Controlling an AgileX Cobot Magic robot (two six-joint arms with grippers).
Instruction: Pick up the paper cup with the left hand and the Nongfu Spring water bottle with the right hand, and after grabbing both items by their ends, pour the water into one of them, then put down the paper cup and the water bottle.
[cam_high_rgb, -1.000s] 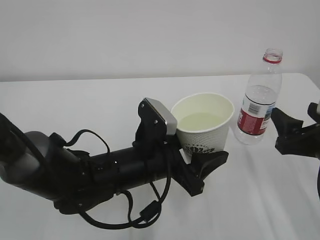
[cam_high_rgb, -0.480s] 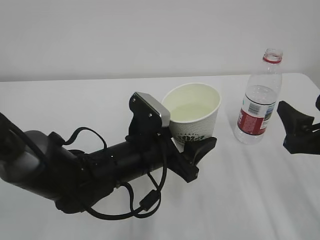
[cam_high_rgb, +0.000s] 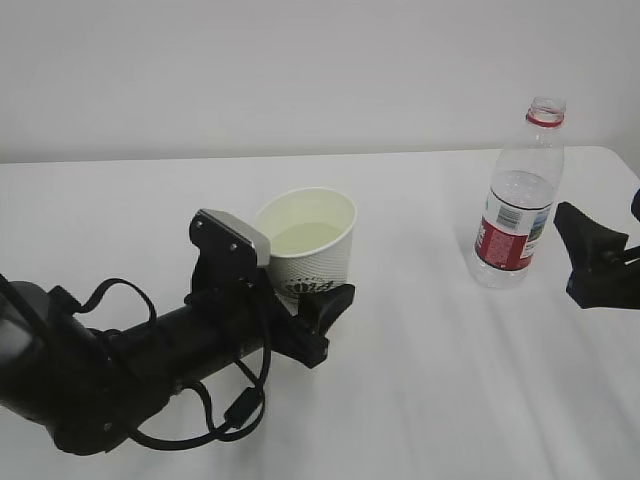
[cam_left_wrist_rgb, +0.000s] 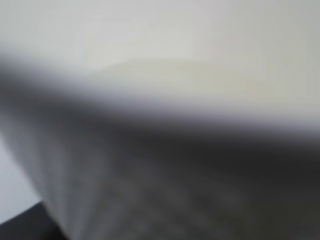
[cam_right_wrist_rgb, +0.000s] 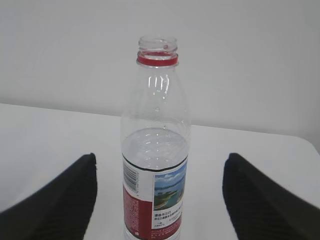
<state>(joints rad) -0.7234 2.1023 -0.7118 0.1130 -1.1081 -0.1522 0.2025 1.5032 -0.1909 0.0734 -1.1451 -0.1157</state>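
One paper cup (cam_high_rgb: 308, 240), one Nongfu Spring water bottle (cam_high_rgb: 517, 195), two arms, all over a white counter (cam_high_rgb: 430, 400).

Left hand's pincer (cam_high_rgb: 300, 305) is clamped on the cup's lower body, one black finger (cam_high_rgb: 325, 305) showing in front of the dark logo. Cup sits left of centre, long axis roughly vertical with a slight lean, mouth up. Water (cam_high_rgb: 305, 236) visible inside as a pale pool. Can't tell if the base touches the counter or hangs just above it. Left wrist view is a blur (cup wall (cam_left_wrist_rgb: 165, 165) fills the lens, nothing usable).

Bottle stands upright on the counter at right, well apart from the cup, long axis vertical, open neck up, red ring (cam_right_wrist_rgb: 157, 59) at the top, no cap. Water in it reaches just above the red-and-white label (cam_right_wrist_rgb: 154, 200).

Right hand's pincer (cam_high_rgb: 600, 265) is spread wide, just to the right of the bottle, not touching it. In the right wrist view the two fingers (cam_right_wrist_rgb: 55, 200) sit either side of the bottle with clear gaps.
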